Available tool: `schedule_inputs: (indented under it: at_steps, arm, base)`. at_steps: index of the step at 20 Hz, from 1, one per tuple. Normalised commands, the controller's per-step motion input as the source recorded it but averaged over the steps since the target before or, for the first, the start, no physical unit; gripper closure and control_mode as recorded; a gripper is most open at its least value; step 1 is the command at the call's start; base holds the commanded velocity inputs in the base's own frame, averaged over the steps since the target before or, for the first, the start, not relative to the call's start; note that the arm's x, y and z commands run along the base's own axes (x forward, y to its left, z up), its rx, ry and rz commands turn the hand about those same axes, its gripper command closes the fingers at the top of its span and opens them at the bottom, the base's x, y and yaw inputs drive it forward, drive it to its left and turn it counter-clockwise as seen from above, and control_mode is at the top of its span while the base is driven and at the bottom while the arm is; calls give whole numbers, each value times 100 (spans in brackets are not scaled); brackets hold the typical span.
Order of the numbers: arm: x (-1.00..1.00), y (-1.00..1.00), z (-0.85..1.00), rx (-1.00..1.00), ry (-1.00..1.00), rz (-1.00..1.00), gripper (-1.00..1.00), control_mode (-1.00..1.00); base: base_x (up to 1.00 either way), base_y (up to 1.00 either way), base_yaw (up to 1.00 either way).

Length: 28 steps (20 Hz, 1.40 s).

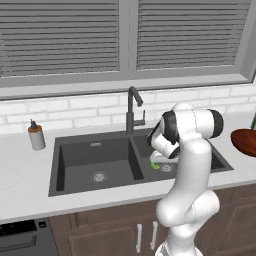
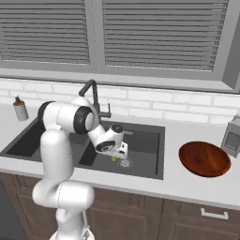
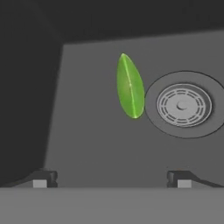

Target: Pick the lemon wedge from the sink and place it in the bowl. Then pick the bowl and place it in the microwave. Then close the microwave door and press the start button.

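Sink (image 1: 75,155) w/ the arm dipped into its right basin, bowl (image 2: 204,158) waiting on the worktop (image 2: 187,183), pincer (image 3: 112,178) spread wide above the lemon wedge (image 3: 130,86) lying beside the drain (image 3: 183,105), prob lining up the grab.

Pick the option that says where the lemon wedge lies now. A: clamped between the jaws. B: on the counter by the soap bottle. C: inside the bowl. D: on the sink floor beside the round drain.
D: the hand view shows the lemon wedge lying on the dark sink floor just beside the round drain, with the open jaws of the gripper apart from it.
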Motion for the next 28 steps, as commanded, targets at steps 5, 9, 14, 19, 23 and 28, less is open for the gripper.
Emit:
schedule_inputs:
  at_steps: [5, 9, 14, 19, 23, 28]
  arm:
    - [63, 1, -42, 0, 5, 0, -100, -100]
    - [59, 0, -42, 0, 6, 0, -100, -100]
    - [62, 0, -35, 0, 8, 0, -100, -100]
    - [61, 0, -30, 0, 9, 0, -100, -100]
    - [52, 0, -23, 0, 9, 0, 100, -100]
    - [9, 0, -4, 0, 3, 0, 100, -100]
  base:
    - [0, 0, 0]
    - [0, 0, 0]
    - [0, 0, 0]
    - [0, 0, 0]
    - [0, 0, 0]
    - [0, 0, 0]
